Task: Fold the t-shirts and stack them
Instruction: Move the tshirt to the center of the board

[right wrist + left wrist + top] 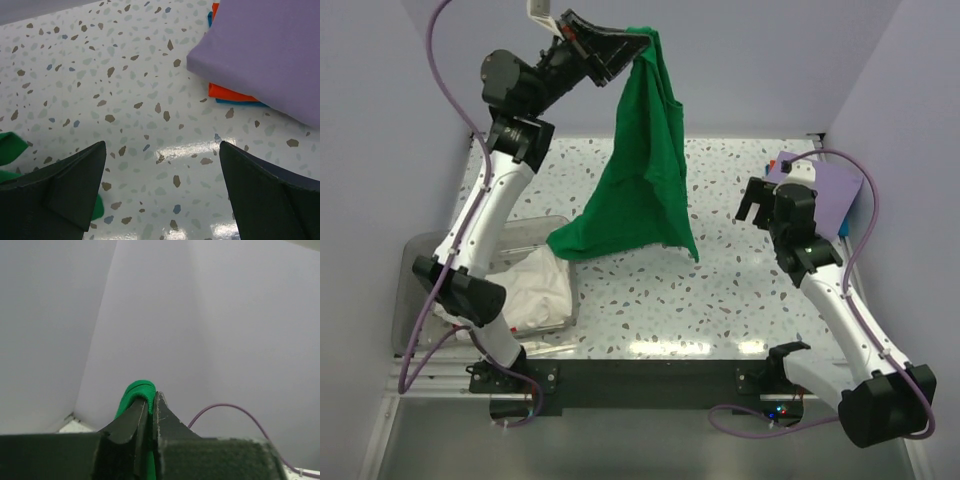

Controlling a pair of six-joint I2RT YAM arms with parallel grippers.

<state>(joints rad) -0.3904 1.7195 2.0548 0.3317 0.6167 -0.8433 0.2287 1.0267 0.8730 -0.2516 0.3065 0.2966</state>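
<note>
A bright green t-shirt (642, 170) hangs from my left gripper (642, 42), which is raised high at the back and shut on the shirt's top edge. The lower hem drapes onto the speckled table (720, 290). In the left wrist view the green t-shirt (136, 392) shows as a pinched fold between the closed fingers (169, 420). White t-shirts (535, 290) lie crumpled in the clear bin (420, 250) at the left. A folded lavender t-shirt (830, 195) tops a stack at the right. My right gripper (752, 203) hovers open beside that stack with nothing between its fingers (75, 185).
Under the lavender t-shirt (270, 50), orange cloth (227, 93) and blue cloth (235, 102) stick out of the stack. Green cloth (10, 150) shows at the left edge of the right wrist view. Purple cables loop off both arms. Walls close in the table on three sides.
</note>
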